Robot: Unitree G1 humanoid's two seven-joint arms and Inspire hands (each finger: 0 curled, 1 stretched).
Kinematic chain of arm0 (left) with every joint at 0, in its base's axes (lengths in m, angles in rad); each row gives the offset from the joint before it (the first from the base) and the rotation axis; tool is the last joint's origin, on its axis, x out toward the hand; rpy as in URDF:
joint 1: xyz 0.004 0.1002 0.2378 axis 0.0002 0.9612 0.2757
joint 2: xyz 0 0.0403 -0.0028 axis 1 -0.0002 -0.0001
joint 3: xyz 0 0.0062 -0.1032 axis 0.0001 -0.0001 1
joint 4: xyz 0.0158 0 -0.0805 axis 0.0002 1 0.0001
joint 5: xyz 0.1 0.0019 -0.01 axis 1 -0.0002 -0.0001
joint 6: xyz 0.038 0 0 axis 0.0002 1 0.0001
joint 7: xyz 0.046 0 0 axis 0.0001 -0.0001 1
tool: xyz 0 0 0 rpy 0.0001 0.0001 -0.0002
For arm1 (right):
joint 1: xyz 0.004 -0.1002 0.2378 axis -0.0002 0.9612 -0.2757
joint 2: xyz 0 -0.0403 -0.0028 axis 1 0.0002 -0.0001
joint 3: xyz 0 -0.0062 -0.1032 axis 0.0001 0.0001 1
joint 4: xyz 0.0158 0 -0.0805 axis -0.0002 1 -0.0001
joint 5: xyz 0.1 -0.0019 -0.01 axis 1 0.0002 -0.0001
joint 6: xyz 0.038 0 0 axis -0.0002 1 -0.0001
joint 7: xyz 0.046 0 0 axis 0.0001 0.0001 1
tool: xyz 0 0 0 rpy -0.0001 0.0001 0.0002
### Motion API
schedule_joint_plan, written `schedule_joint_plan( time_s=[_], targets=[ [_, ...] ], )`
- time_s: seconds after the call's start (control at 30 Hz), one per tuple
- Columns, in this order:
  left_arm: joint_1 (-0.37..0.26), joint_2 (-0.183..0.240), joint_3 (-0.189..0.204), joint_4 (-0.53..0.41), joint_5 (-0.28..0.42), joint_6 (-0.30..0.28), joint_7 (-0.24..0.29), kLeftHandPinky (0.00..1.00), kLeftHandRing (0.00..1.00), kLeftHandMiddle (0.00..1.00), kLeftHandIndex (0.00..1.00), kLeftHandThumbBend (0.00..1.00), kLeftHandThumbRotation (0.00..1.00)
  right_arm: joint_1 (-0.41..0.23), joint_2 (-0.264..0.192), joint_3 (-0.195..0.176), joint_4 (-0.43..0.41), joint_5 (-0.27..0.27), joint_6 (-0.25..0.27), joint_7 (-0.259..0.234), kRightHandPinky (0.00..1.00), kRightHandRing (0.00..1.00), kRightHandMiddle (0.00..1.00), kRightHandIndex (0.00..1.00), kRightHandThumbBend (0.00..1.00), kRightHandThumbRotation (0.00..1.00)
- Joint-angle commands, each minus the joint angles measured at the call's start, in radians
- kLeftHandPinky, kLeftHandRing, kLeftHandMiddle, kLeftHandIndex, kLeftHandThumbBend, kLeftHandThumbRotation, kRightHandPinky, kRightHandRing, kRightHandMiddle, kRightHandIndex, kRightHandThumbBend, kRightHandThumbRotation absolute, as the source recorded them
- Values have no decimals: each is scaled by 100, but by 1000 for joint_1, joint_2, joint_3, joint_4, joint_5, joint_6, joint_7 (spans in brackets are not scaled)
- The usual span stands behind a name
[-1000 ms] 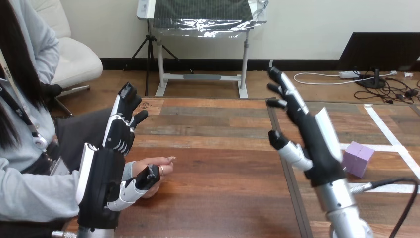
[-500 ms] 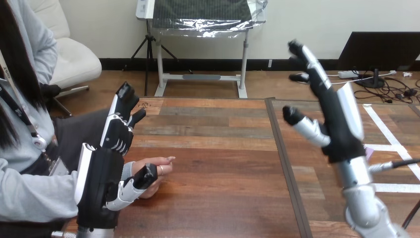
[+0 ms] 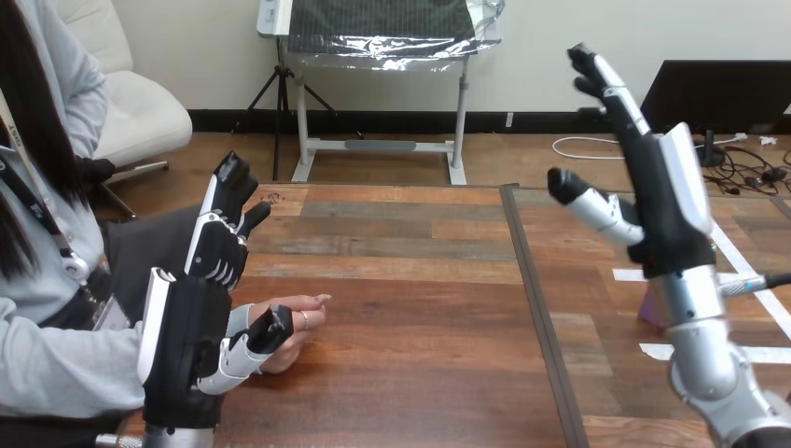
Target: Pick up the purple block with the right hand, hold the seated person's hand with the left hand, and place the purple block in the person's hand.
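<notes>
Where table (image 3: pixel 420 280) shows wood grain, purple block (image 3: pixel 650 308) (half-hidden) rests.

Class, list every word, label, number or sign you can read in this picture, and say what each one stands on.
No text here can be read. The visible part of the purple block, the wooden table, its white tape strips, the left hand and the right hand show no legible print.

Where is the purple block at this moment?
Head view: the purple block lies at the right of the table, partly hidden behind the wrist of the right robot hand, near white tape.
</notes>
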Motion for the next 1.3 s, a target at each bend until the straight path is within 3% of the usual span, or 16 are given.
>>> schedule_joint_plan(
  time_s=[0.0,0.3,0.7,1.27],
  targets=[
    [-21,-7,15,-56,0,4,2,90,96,99,97,100,76,-88,-28,-12,35,15,24,-11,80,90,93,94,100,96],
    [-17,-5,10,-67,-11,10,-7,90,96,99,97,100,75,-128,-47,-15,97,46,44,13,82,91,93,94,100,92],
    [-11,-4,10,-76,-11,13,-10,90,96,98,97,100,75,-174,-91,5,148,20,135,-16,82,91,93,94,100,91],
    [-16,-6,11,-70,-19,-2,-16,89,95,98,96,100,76,-229,-138,28,214,-10,273,-14,81,90,91,91,100,88]
  ],
)
